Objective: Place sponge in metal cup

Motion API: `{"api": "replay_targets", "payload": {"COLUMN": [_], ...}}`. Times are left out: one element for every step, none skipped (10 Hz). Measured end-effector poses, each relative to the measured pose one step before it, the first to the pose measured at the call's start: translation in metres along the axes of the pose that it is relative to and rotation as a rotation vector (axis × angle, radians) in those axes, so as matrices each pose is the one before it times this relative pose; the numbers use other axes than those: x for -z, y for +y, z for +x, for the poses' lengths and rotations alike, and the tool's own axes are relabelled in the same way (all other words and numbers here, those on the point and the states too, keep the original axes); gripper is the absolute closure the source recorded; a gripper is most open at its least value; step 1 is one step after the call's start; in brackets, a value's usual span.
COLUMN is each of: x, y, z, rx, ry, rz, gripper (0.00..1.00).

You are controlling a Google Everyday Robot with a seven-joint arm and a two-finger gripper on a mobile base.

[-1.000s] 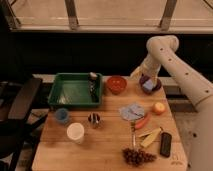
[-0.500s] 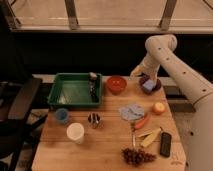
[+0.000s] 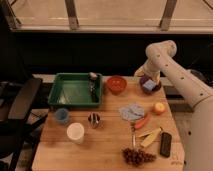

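Note:
The sponge, blue face up, lies in a dark purple bowl at the back right of the wooden table. My gripper hangs at the end of the white arm directly over the bowl, well above the sponge. The metal cup, small and shiny with a dark inside, stands upright near the table's middle-left, in front of the green tray and well apart from the gripper.
A green tray with a small item at its right edge sits back left. A red bowl, blue cup, white cup, grey-blue cloth, round fruit, carrot, banana, black remote and grapes crowd the table.
The gripper has shifted slightly to the right over the purple bowl. Nothing on the table has moved.

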Motion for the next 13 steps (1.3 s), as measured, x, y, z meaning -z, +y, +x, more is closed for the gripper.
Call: {"api": "replay_targets", "payload": {"x": [-0.00921,-0.00750,-0.00625,-0.00699,-0.00835,-0.00435,-0.00602,-0.00525,-0.00318,-0.00248,-0.00356,-0.00257,-0.00285], "y": [0.00391,-0.00063,-0.00048,0.00471,0.00316,-0.00120,-0.00239,0.00389,0.00279,-0.00112,-0.00345,0.00021,0.00224], "z": [0.00520,0.00348,0.00281,0.00546,0.00352,0.00109,0.00090,0.00177,0.00310,0.00065,0.00016,0.00096,0.00191], "rx": [-0.01749,-0.01146,-0.01478,-0.01847,-0.01963,-0.00892,-0.01127,-0.01018,-0.00741,0.00058,0.00391,0.00054,-0.00347], "ry": [0.00088,-0.00180,-0.01165,-0.00821,-0.01251,-0.00932,-0.01513,-0.00943,-0.00432,-0.00382,-0.00480,-0.00134,0.00225], "rz": [-0.00369,0.00226,0.01256,0.00857,0.01208,0.01164,0.02258,0.01558,0.02088,0.01215,0.01579,0.00976,0.01204], "gripper": [0.20,0.20,0.20,0.20,0.20,0.20,0.20,0.20,0.20,0.20,0.20,0.20,0.20]}}
